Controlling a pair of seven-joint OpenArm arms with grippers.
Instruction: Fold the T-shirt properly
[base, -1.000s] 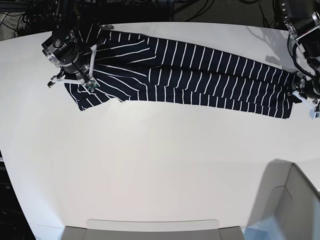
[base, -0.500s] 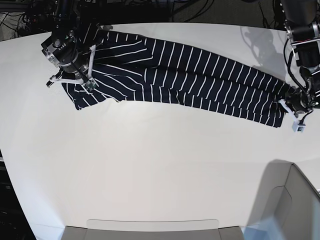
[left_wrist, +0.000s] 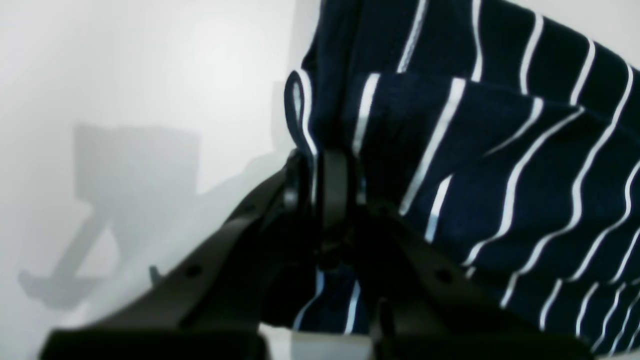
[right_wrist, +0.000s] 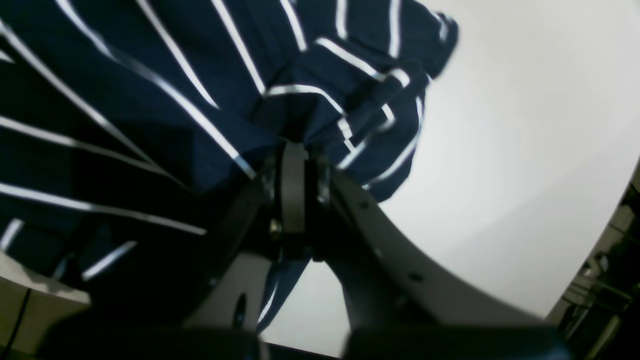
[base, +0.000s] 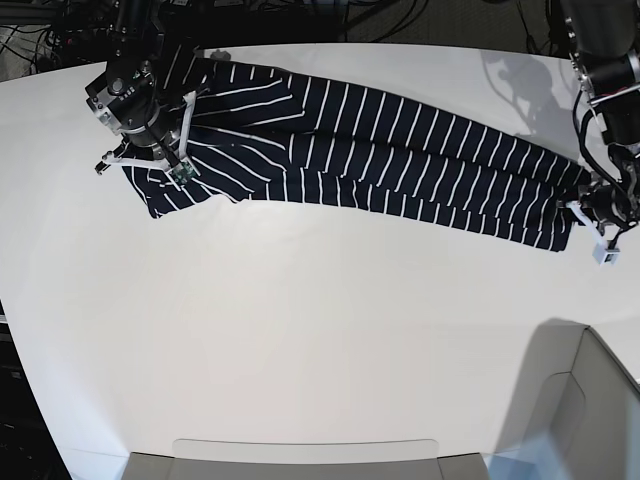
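The T-shirt (base: 380, 160), dark navy with thin white stripes, lies folded into a long narrow band across the far part of the white table (base: 300, 330). My right gripper (base: 160, 165) is at the band's left end in the base view and is shut on bunched cloth (right_wrist: 150, 100); its jaws are pressed together (right_wrist: 297, 150). My left gripper (base: 582, 208) is at the band's right end and is shut on a cloth edge (left_wrist: 500, 175); its jaws pinch a striped hem (left_wrist: 325, 165). The band looks stretched between the two grippers.
A grey box (base: 580, 400) stands at the near right corner. A flat grey tray edge (base: 305, 460) runs along the near side. Dark cables (base: 400, 15) lie behind the table's far edge. The right table edge is close to my left gripper.
My left gripper has carried the shirt's right end a little inward and nearer, then slightly back out. The right gripper and the left end have barely shifted.
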